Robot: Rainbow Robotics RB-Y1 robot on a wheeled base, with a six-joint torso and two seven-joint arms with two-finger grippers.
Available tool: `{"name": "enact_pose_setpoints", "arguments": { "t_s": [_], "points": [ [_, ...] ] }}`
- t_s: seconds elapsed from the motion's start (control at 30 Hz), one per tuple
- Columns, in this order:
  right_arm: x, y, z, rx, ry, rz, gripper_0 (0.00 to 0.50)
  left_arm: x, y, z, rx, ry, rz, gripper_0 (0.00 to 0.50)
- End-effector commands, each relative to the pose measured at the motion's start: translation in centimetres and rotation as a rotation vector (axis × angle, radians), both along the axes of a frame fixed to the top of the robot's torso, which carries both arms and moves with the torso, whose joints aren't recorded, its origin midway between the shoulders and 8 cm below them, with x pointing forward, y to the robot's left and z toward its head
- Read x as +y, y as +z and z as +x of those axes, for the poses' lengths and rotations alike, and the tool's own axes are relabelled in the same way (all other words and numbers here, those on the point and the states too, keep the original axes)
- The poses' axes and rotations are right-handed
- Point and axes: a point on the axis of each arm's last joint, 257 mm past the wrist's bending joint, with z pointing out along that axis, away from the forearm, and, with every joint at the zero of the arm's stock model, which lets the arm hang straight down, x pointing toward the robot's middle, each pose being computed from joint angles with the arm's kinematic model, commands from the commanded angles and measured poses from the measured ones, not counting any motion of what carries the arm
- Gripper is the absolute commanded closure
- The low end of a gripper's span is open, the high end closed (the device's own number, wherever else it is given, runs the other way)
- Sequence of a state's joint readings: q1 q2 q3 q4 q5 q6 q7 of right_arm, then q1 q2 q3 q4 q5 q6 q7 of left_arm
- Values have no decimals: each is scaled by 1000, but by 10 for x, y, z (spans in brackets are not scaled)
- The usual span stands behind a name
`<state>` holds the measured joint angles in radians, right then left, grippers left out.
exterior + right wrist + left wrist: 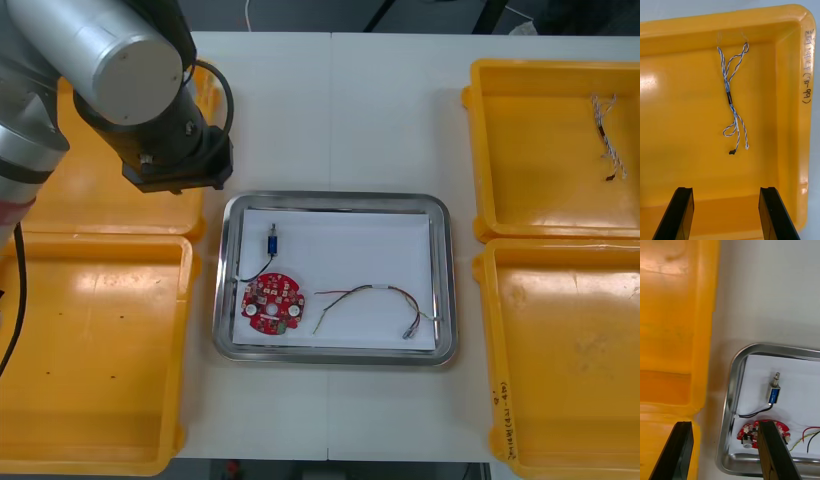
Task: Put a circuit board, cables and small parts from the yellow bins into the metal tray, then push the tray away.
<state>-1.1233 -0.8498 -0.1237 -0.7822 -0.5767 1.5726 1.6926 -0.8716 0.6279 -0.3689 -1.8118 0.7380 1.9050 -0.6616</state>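
Note:
The metal tray [226,280], white inside, holds a round red circuit board [272,305], a small metal part [271,243] with a black lead, and a red and yellow cable [375,300]. My left gripper [724,453] is open, hovering over the table between the left bins and the tray's far-left corner. The board [748,431] and the small part [774,392] lie just beyond one finger. My right gripper [726,213] is open above a bin floor [677,123]. A twisted blue and white cable [732,97] lies ahead of its fingers, untouched.
Two yellow bins stand on each side. The far right bin [540,150] holds the twisted cable [608,140]; the near right bin [560,360] and near left bin [90,360] look bare. My left arm [150,90] covers much of the far left bin.

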Motion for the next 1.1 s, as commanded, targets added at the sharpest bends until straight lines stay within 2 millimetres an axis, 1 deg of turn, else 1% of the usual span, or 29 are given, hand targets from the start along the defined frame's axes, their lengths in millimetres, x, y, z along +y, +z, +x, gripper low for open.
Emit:
{"name": "enact_pose_setpoints", "arguments": {
  "t_s": [0.03, 0.17, 0.2, 0.27, 0.3, 0.33, 0.47, 0.57, 0.7, 0.83, 0.97, 1.1],
  "points": [
    [-2, 30, 18, -75, 49, -67, 0, 35, 44, 12, -87, 158, -56, 0],
    [-9, 23, 24, -87, 46, -83, 0, 54, 54, 17, -102, 216, -69, 0],
    [-9, 22, 25, -89, 47, -85, 0, 56, 54, 17, -100, 224, -72, 0],
    [-10, 15, 28, -92, 49, -89, 0, 68, 57, 20, -104, 261, -77, 0],
    [-11, 15, 30, -97, 48, -89, 0, 70, 58, 21, -104, 267, -80, 0],
    [-11, 12, 31, -99, 50, -90, 0, 76, 59, 22, -104, 285, -83, 0],
    [-9, -3, 35, -91, 53, -87, 0, 90, 66, 27, -117, 339, -103, 0],
    [-7, -14, 36, -81, 53, -84, 0, 100, 68, 32, -118, 382, -111, 0],
    [-6, -23, 38, -74, 50, -84, 0, 114, 65, 35, -112, 444, -120, 0],
    [-4, -30, 40, -77, 50, -85, 0, 121, 66, 41, -104, 487, -143, 0],
    [-6, -43, 41, -82, 47, -87, 0, 129, 69, 51, -98, 539, -178, 0],
    [-4, -57, 41, -73, 46, -83, 0, 131, 73, 63, -100, 583, -218, 0]
  ]
}}
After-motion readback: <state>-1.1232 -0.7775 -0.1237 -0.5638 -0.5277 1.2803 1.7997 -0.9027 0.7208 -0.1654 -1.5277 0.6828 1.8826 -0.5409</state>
